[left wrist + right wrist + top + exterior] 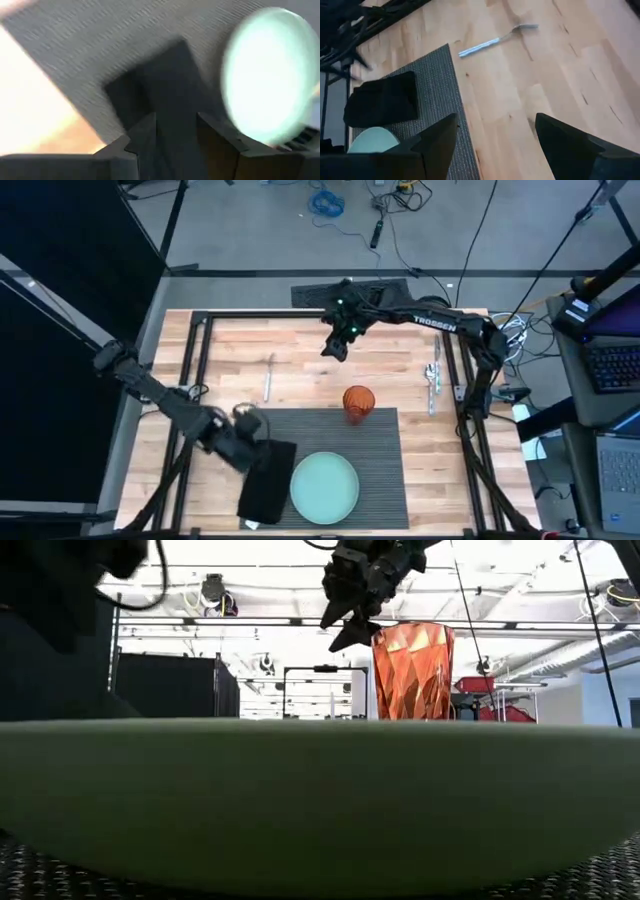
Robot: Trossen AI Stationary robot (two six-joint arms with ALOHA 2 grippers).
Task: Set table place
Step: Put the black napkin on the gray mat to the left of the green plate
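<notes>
A light wooden plank tabletop (300, 365) carries the dark grey ribbed placemat (380, 470) along its near edge, with a pale green plate (324, 487) on it and an orange faceted cup (358, 402) at the mat's far edge. A black napkin (267, 480) overlaps the mat's left edge. The left gripper (246, 448) hangs over the napkin, fingers parted. The right gripper (335, 345) hovers released above the far boards. A fork (268, 376) lies left, more cutlery (432, 380) right. Cables (325, 202) trail across the grey floor beyond.
</notes>
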